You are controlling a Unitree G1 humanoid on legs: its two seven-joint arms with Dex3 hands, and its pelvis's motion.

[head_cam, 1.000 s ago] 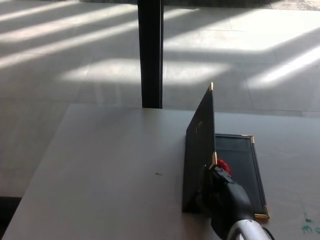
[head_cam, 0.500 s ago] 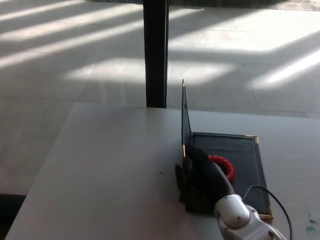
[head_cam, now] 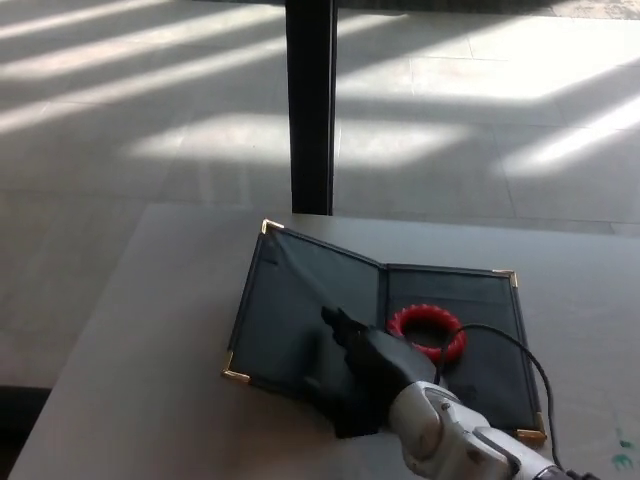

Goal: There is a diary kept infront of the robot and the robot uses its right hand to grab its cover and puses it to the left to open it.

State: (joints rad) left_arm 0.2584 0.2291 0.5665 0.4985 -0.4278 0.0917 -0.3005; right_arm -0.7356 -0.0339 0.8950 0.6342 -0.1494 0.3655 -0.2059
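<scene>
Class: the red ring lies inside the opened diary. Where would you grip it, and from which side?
Take the red ring across its far band from above: it lies flat on the diary's right page, hole upward, so one finger can drop inside. The right hand crowds its near-left side.

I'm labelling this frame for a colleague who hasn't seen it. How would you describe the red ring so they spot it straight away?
On the grey table lies a dark diary, open, with gold corners. The red ring rests on its right half, just right of the fold and beyond the right hand. It is the only red thing there, ridged and round.
</scene>
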